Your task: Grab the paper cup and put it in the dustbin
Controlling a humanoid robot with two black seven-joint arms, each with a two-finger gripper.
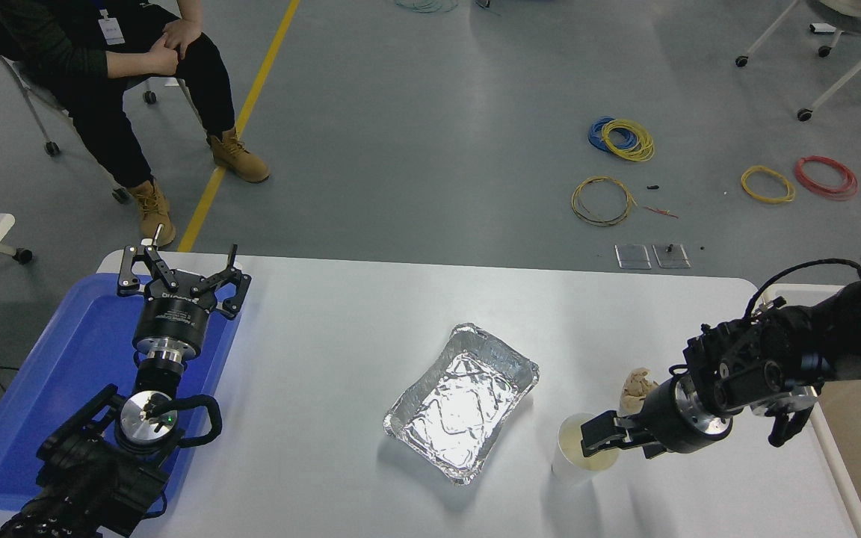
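Observation:
The paper cup stands upright on the white table, right of the foil tray, its cream inside showing. My right gripper reaches in from the right and sits low at the cup's right rim, open, with one finger over the cup's mouth and the other behind the cup's right side. The dustbin shows only as a white rim and a beige inside past the table's right edge, partly behind my right arm. My left gripper is parked open over the blue tray.
A crinkled foil tray lies mid-table, left of the cup. A crumpled beige paper ball sits just behind my right gripper. The blue tray fills the table's left end. A seated person is at the far left.

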